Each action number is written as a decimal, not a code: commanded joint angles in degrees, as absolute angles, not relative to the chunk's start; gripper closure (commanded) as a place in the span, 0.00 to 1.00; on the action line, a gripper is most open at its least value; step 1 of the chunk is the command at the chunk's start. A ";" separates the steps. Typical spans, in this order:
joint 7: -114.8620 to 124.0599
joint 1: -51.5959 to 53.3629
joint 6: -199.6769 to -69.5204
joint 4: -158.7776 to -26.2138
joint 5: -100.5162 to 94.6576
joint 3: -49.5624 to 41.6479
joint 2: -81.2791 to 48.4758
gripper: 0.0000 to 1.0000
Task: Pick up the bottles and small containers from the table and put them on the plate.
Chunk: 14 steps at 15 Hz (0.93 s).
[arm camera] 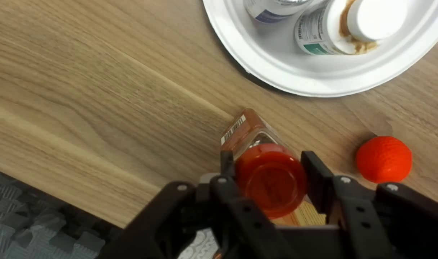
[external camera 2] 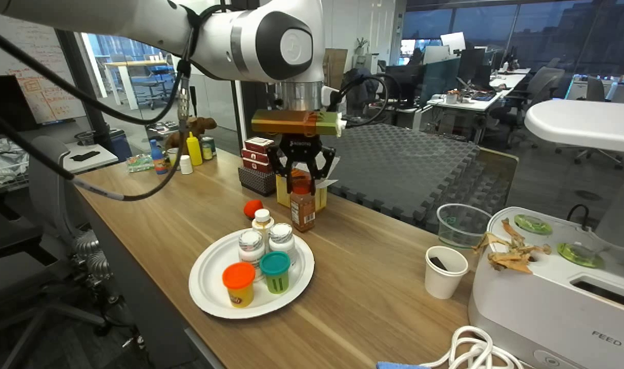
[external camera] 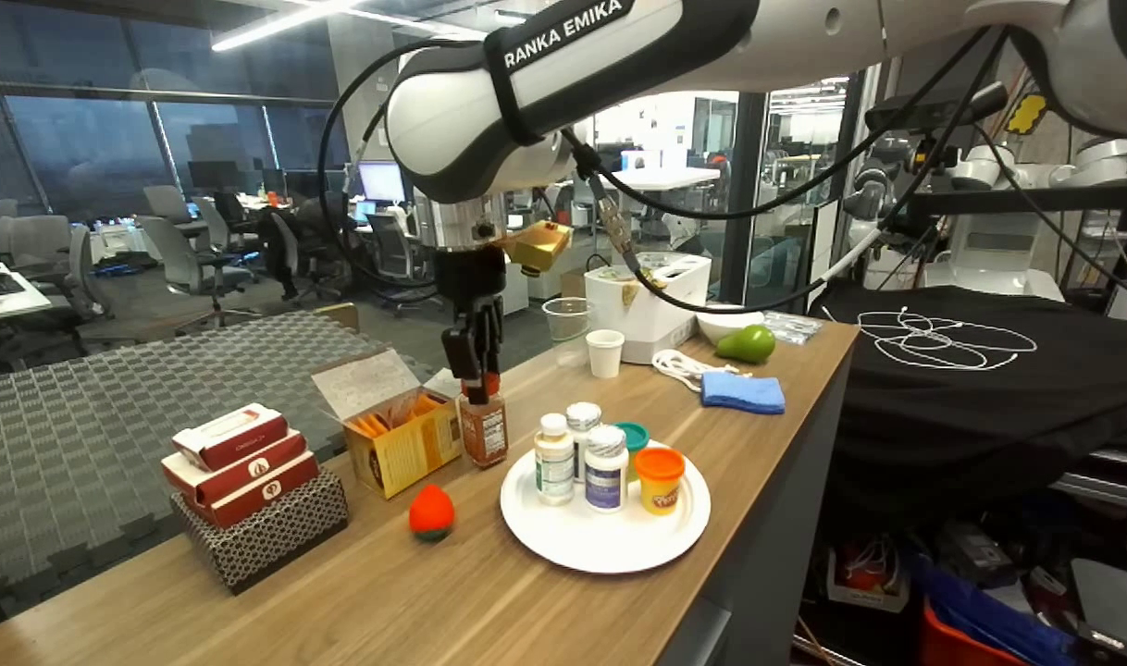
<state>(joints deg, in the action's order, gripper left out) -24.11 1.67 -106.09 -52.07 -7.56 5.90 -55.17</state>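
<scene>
While the step in hand looks like bringing one more item to the round white plate (external camera 2: 209, 277), its landing spot deserves choosing first: as an exterior view shows, the plate is barest at the left, beside the yellow tub with an orange lid (external camera 2: 238, 285). To the right stands the green tub with a teal lid (external camera 2: 275, 272); farther back come a white plastic bottle (external camera 2: 251, 251), a second white plastic bottle (external camera 2: 282, 242) and a pale bottle with a slimmer white cap (external camera 2: 262, 224), so the crossing should go high over them or round their far side. Just beyond the plate's far right edge, upright or nearly so, is the clear, square-sided bottle of reddish-brown spice (external camera 2: 303, 212). Only as wide apart as its red plastic cap (external camera 2: 301, 180), the fingers of the black end effector (external camera 2: 301, 188) seem to press it from both sides; whether the base is clear of the wooden surface (external camera 2: 363, 287) I cannot tell. Held so high, the body could swing, so lift straight, move slowly, lower until the base sits flat, then release. Close behind is the yellow cardboard box with raised flaps (external camera 2: 320, 201), which a vertical start should avoid brushing.
</scene>
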 commanded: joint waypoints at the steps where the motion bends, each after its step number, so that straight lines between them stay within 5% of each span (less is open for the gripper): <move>1: -20.13 3.69 -105.82 -53.66 -9.05 4.86 -51.40 0.76; 14: -14.87 6.97 -108.91 -82.43 -10.34 5.82 -30.13 0.76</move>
<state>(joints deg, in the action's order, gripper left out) -15.75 7.33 -106.18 -71.38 -10.92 5.78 -37.62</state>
